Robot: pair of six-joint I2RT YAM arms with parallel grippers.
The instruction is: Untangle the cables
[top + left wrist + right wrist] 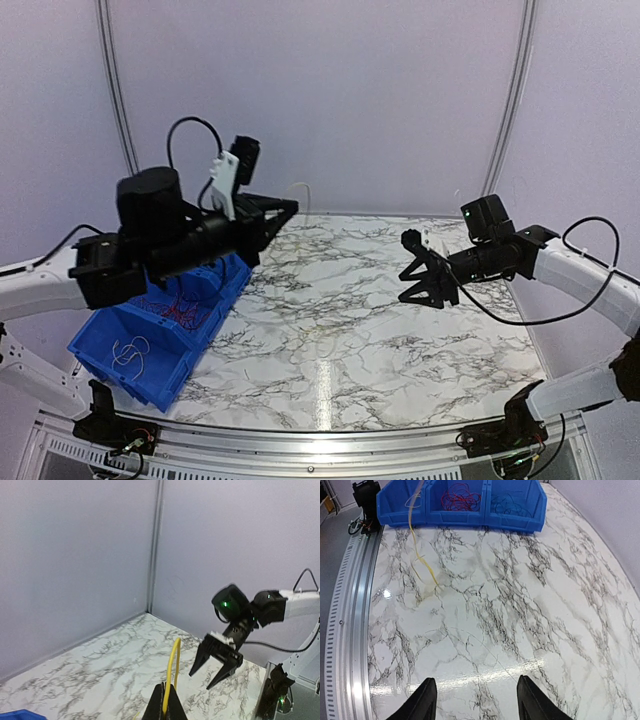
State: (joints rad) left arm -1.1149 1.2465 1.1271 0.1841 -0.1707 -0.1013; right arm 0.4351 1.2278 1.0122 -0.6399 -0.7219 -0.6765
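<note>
A: On the left side of the counter (400,330), what is hard to read?
B: The blue bin (470,519): red cables (462,497) fill its middle compartment; the dark strands (507,502) beside them blur together.
A: Left tool (165,695)?
B: Raised near the bin's far end, jaws pinched on a yellow cable (174,667); only its finger ends show in the wrist view.
A: Right tool (202,677)?
B: Spread wide, holding nothing, above the counter's right side.

Plain pale lavender walls (320,100) meet at thin metal posts (511,100). Below lies a white table (330,300) with grey marble veining, a ribbed metal rail (300,445) along its near edge. Soft glare (323,385) shines on the tabletop.
</note>
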